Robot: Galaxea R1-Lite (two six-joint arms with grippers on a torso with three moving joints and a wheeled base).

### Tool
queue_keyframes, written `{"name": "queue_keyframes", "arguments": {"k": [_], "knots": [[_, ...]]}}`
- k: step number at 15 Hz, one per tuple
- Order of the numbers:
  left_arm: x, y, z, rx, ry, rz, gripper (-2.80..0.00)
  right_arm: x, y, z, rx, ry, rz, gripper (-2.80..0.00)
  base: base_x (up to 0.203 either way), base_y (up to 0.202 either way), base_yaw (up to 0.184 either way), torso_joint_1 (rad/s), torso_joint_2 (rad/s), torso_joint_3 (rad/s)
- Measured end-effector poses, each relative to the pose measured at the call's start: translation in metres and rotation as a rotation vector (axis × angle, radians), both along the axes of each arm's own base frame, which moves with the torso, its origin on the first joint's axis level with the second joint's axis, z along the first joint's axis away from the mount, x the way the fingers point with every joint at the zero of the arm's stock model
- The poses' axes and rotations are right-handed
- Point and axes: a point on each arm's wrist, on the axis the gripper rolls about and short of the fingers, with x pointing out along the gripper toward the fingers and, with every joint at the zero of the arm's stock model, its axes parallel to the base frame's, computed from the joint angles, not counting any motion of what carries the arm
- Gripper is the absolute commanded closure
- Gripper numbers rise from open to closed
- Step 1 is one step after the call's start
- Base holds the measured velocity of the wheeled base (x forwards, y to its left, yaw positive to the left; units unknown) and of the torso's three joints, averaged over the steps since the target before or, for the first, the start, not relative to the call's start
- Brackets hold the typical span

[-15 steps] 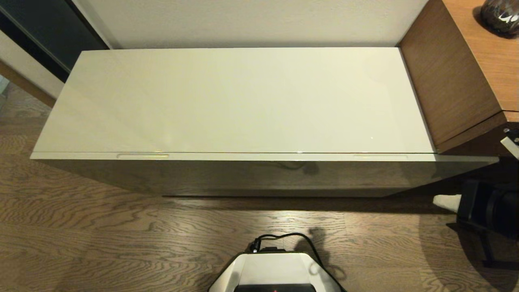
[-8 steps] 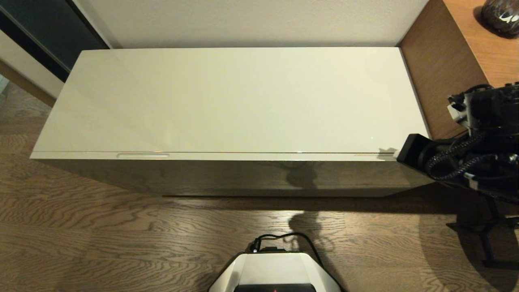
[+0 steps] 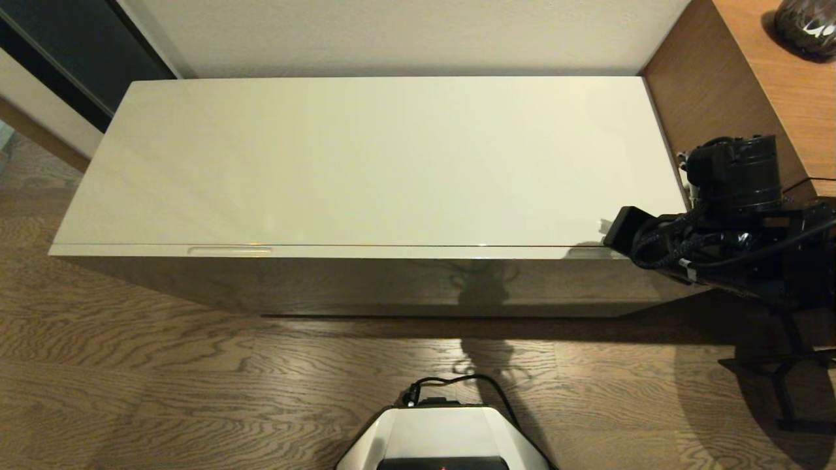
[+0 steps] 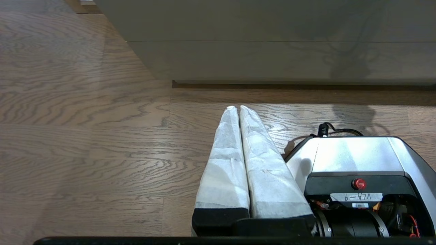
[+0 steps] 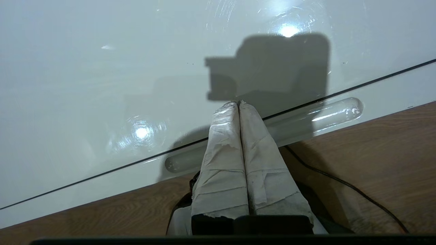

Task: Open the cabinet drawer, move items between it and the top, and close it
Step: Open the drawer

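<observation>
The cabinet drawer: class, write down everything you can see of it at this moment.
The cabinet drawer is a glossy beige-grey strip running along the whole front under the top. It is fully closed, with only a thin dark seam between them. A long recessed handle sits near its left end and another near its right. The right gripper, fingers shut, hovers over that right handle; whether it touches is unclear.

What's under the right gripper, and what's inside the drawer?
Under the right gripper, jaws shut: the glossy top and the drawer's right handle recess. The drawer is closed, so its contents are hidden.
</observation>
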Motion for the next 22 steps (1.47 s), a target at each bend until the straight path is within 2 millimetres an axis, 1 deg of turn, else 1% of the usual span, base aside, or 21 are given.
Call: {"name": "queue_keyframes", "arguments": {"k": [7,14,16,19,21,22], "knots": [[0.000,0.000,0.000,0.000,0.000,0.000,0.00,-0.004,-0.002,-0.012,-0.017,0.042,-0.002,0.00,0.000,0.000,0.000,0.000,0.00,0.000],[0.000,0.000,0.000,0.000,0.000,0.000,0.00,-0.009,-0.004,-0.035,-0.025,0.114,-0.005,0.00,0.000,0.000,0.000,0.000,0.00,0.000],[0.000,0.000,0.000,0.000,0.000,0.000,0.00,-0.013,-0.003,-0.045,0.000,0.151,-0.004,0.00,0.000,0.000,0.000,0.000,0.00,0.000],[0.000,0.000,0.000,0.000,0.000,0.000,0.00,-0.025,0.001,-0.062,0.042,0.217,0.029,0.00,0.000,0.000,0.000,0.000,0.00,0.000],[0.000,0.000,0.000,0.000,0.000,0.000,0.00,-0.046,0.008,-0.075,0.048,0.281,0.052,0.00,0.000,0.000,0.000,0.000,0.00,0.000],[0.000,0.000,0.000,0.000,0.000,0.000,0.00,-0.062,0.011,-0.084,0.047,0.329,0.064,0.00,0.000,0.000,0.000,0.000,0.00,0.000]]}}
